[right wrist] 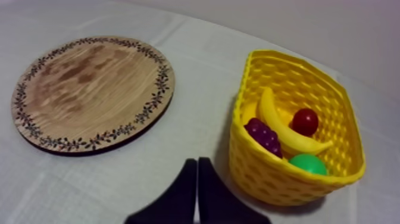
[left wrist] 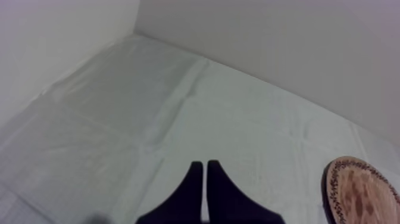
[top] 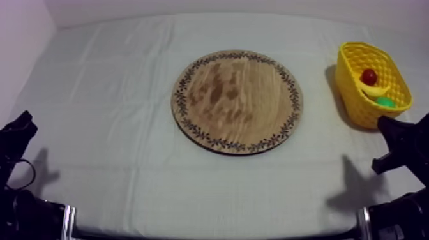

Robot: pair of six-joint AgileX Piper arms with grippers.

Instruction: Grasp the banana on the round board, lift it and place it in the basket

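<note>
A: So where is the banana (right wrist: 287,130)?

B: Inside the yellow basket (right wrist: 262,174), which stands on the cloth (top: 115,96) at the right side of the table, well apart from the wooden board (top: 236,101).

A: Which way does it lie?

B: From the right wrist view, its long axis runs at a slant across the basket. One tip rests high against the inner wall on the side nearer the board, and the other tip points toward the opposite wall, lower down. It is curved, with the hollow side turned toward the small red fruit (right wrist: 305,121) and the bulging side against the bunch of grapes (right wrist: 265,136).

A: Anything else in there?

B: A round green fruit (right wrist: 308,164) near the basket's closest wall, just beside the banana's lower tip.

A: And the grippers?

B: The right gripper (right wrist: 197,162) hangs over the cloth in front of the basket, its two black fingers pressed together into a narrow wedge with nothing between them. The left gripper (left wrist: 205,165) is the same, fingers closed flat on each other and holding nothing, over the cloth at the left side with the board's patterned rim off to one side.
</note>
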